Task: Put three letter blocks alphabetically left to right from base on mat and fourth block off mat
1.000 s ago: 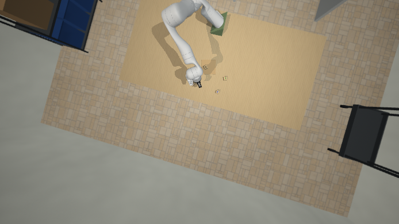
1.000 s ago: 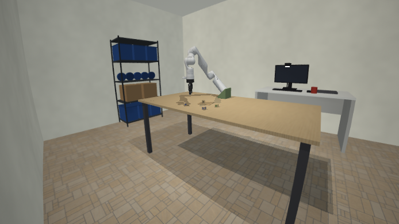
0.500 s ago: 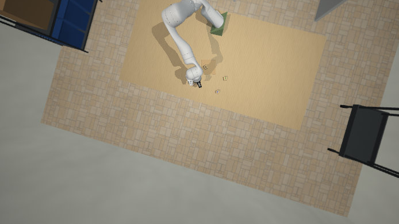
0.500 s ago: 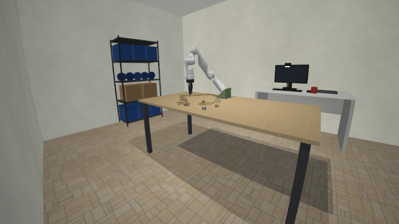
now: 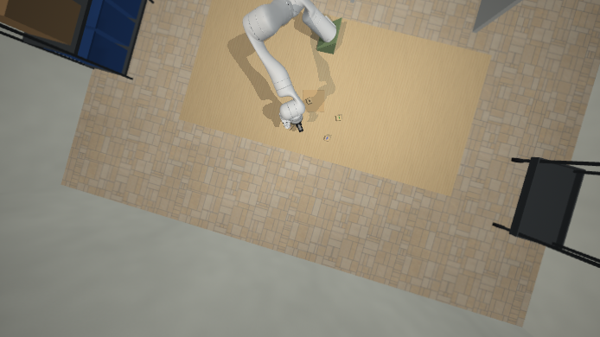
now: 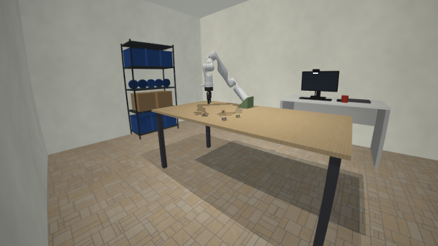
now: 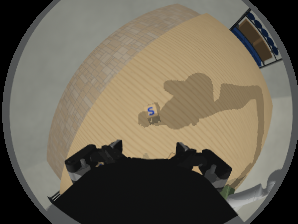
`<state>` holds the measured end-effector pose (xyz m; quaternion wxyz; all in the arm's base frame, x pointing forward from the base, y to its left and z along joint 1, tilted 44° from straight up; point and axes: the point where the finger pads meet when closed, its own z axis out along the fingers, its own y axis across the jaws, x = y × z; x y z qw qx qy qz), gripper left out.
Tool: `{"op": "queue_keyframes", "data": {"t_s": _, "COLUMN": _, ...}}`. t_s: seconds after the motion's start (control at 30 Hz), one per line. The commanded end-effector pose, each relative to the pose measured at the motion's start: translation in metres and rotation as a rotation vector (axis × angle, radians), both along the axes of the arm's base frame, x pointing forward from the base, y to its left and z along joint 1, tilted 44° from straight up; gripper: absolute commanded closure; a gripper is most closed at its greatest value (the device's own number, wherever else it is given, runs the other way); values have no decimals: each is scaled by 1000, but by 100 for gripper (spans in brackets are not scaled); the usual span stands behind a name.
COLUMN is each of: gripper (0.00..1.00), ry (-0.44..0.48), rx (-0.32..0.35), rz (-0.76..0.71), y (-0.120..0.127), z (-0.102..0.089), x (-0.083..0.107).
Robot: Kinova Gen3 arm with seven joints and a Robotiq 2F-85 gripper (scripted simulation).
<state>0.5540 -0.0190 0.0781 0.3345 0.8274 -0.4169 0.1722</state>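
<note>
A small orange-tan mat [image 5: 313,100] lies on the wooden table, with one block [image 5: 309,101] on it. Two more blocks lie off the mat: one with a green mark [image 5: 338,117] and one with a bluish mark [image 5: 327,137]. The fourth block [image 6: 204,114] lies off the mat near the table's front edge, mostly hidden under my wrist in the overhead view. In the wrist view it shows a blue mark on top [image 7: 152,111], which is the letter S. My gripper [image 5: 298,127] [image 6: 209,100] is open and empty. It hangs well above this block, fingers pointing down [image 7: 148,155].
My green base wedge [image 5: 330,35] stands at the table's far edge. The table's near edge is close to the block under my gripper. A shelf rack with blue bins [image 6: 148,85] and a desk with a monitor [image 6: 332,101] stand away from the table.
</note>
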Motion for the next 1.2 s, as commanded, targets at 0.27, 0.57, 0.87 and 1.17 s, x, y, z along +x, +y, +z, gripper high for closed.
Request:
{"op": "queue_keyframes", "data": {"t_s": 0.27, "gripper": 0, "ry": -1, "rx": 1, "rz": 2, "y": 1, "z": 1, "x": 0}}
{"op": "queue_keyframes", "data": {"t_s": 0.57, "gripper": 0, "ry": -2, "rx": 1, "rz": 1, "y": 3, "z": 0, "x": -2}}
{"op": "queue_keyframes", "data": {"t_s": 0.87, "gripper": 0, "ry": -26, "rx": 2, "rz": -23, "y": 39, "z": -2, "x": -86}}
{"op": "queue_keyframes", "data": {"t_s": 1.17, "gripper": 0, "ry": -42, "rx": -3, "rz": -41, "y": 50, "z": -1, "x": -150}}
